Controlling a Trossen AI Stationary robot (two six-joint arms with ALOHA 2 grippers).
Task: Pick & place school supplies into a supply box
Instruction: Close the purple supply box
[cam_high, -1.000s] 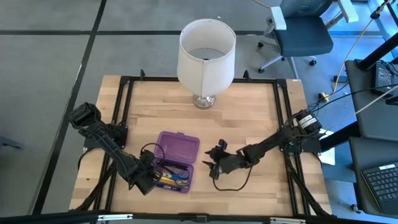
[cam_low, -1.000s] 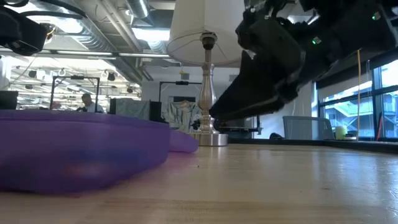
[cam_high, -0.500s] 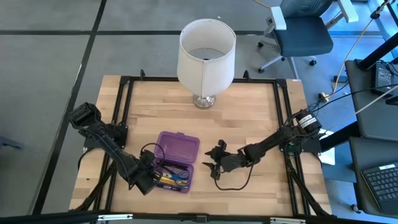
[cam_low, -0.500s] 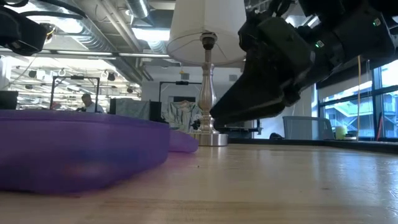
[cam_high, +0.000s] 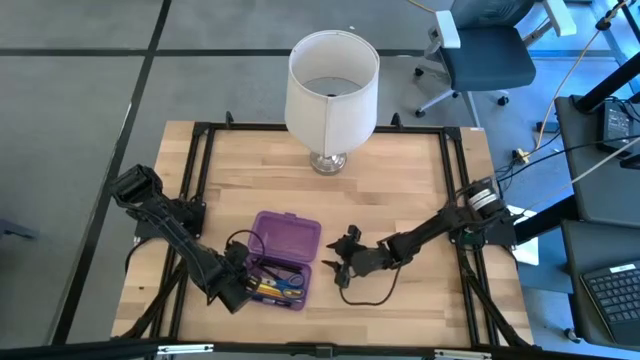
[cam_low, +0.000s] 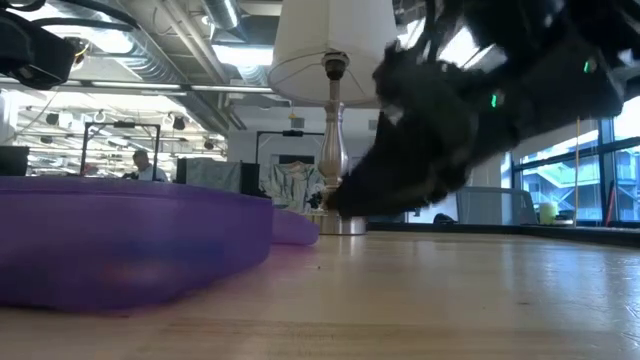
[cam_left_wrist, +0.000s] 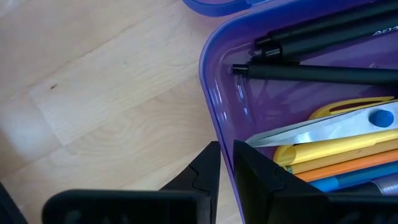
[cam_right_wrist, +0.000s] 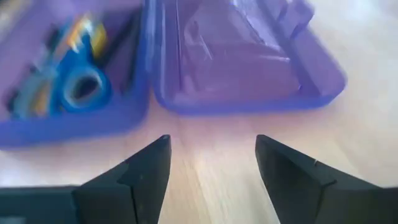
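Observation:
The purple supply box (cam_high: 284, 258) lies open on the table, with its lid (cam_right_wrist: 242, 56) toward the far edge and its tray (cam_high: 275, 283) toward the near edge. Inside the tray lie black pens (cam_left_wrist: 323, 37), scissors (cam_left_wrist: 329, 124) with blue handles (cam_right_wrist: 81, 90), and yellow and orange pencils (cam_left_wrist: 336, 155). My left gripper (cam_high: 240, 290) is at the tray's left wall, shut on it. My right gripper (cam_high: 343, 262) hovers just right of the box, low over the table, open and empty; its fingers (cam_right_wrist: 146, 168) point toward the box. My left gripper (cam_left_wrist: 225, 165) pinches the tray's left wall (cam_left_wrist: 214, 118) close to the near left corner, one finger (cam_left_wrist: 255, 177) inside the tray and one outside. It reaches in slanting down from the table's left. The box rests flat on the table.
A white-shaded lamp (cam_high: 332, 90) stands on its metal base (cam_high: 327, 162) at the far middle of the table. A black cable loop (cam_high: 372, 296) hangs from my right arm. Black rails (cam_high: 196, 190) frame the table. Bare wood shows right of the box.
My right gripper has dipped lower and edged toward the box, still open. The box, its contents and my left gripper have stayed put.

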